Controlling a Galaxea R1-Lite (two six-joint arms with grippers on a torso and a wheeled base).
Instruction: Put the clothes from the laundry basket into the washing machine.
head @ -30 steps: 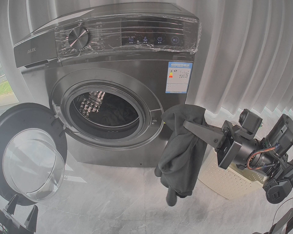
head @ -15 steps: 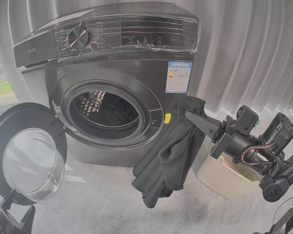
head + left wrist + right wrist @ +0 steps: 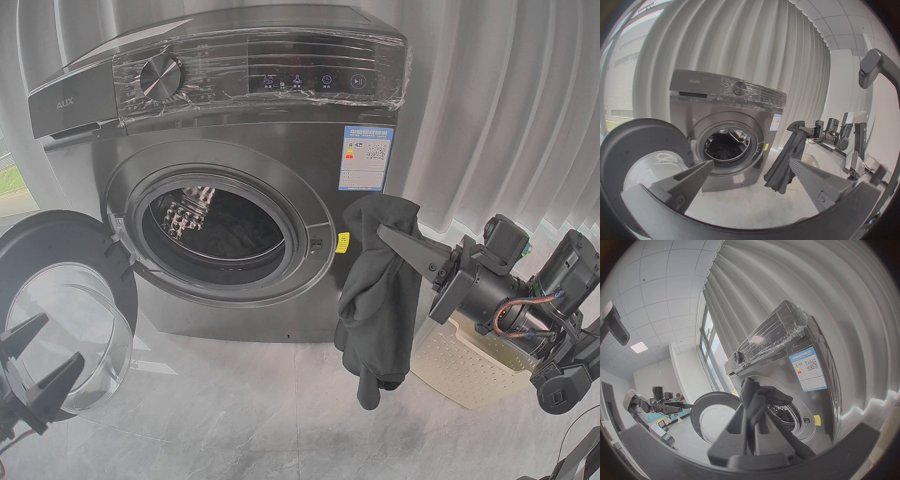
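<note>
Right gripper (image 3: 382,232) pinches a dark garment (image 3: 378,306) by its top. It hangs at 4 o'clock of the drum (image 3: 215,228), beside the basket (image 3: 475,369). Risk: the long tail catches at the drum's mouth and drapes outside. Left gripper (image 3: 62,337), spread wide, sits at 8 o'clock.

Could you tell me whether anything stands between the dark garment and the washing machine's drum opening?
Nothing visible does: the door stands open to the left with the left pincer low beside it, and the dark garment hangs from the right pincer beside the drum opening.
</note>
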